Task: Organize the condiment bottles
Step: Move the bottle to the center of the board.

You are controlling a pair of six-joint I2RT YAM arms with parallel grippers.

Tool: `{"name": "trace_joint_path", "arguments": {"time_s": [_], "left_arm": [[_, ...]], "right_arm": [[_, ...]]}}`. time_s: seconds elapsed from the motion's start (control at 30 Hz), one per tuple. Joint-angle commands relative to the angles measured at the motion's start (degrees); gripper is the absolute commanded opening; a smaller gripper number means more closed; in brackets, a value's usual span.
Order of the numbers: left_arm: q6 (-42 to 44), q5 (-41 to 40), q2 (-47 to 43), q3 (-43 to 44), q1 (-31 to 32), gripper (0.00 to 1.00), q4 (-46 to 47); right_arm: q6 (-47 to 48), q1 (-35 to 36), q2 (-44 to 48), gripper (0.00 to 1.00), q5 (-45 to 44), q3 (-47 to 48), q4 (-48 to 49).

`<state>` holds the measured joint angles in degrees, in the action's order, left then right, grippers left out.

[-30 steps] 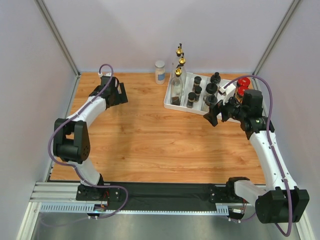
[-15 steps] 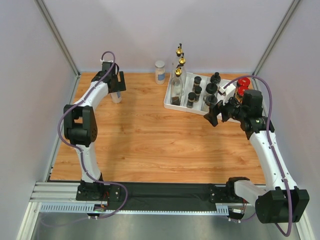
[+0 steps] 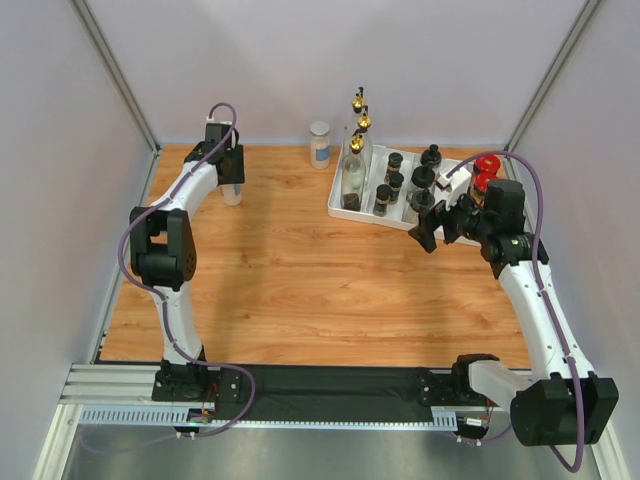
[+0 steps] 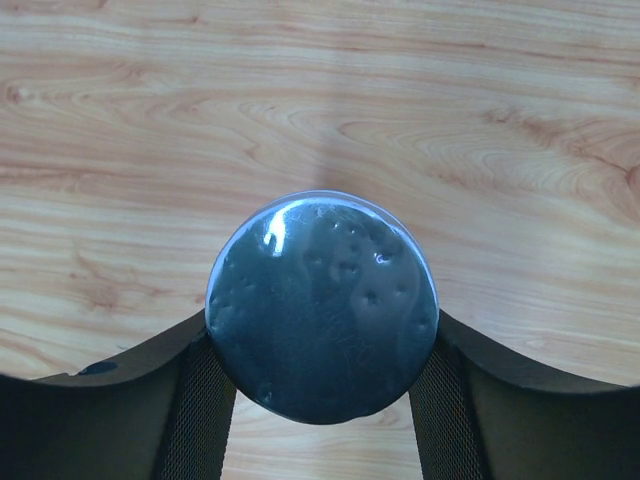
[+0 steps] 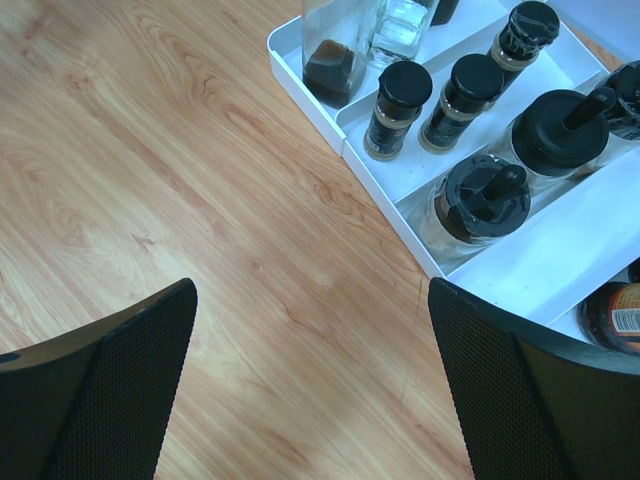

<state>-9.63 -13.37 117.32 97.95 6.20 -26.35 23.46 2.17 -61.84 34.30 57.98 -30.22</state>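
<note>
Lab test booth: white partition walls (image 3: 300, 60), aluminium mounting rail (image 3: 110, 384).

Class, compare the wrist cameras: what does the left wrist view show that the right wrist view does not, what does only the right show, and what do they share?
Only the left wrist view: a silver-lidded jar, seen from above, between the left fingers; whether they touch it is hidden under the lid. Only the right wrist view: the white tray holding black-capped jars and a glass bottle, with the right fingers wide apart over bare wood. Both: the wooden table and each arm's own black fingers.
</note>
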Motion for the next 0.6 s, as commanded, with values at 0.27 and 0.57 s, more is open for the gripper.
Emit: {"name": "trace_joint_path", "arguments": {"time_s": [0.27,0.57], "left_arm": [[7.6,12.9,-9.4,-10.7,0.0,0.22,14.1],[7.3,22.7,-16.8,-20.9,0.8,0.19,19.8]], "right_arm": [[1.1,-0.2,-0.2,1.0,-0.7,0.7,0.6],[1.1,-0.2,-0.4,1.0,-0.9,0.7,0.6]]}}
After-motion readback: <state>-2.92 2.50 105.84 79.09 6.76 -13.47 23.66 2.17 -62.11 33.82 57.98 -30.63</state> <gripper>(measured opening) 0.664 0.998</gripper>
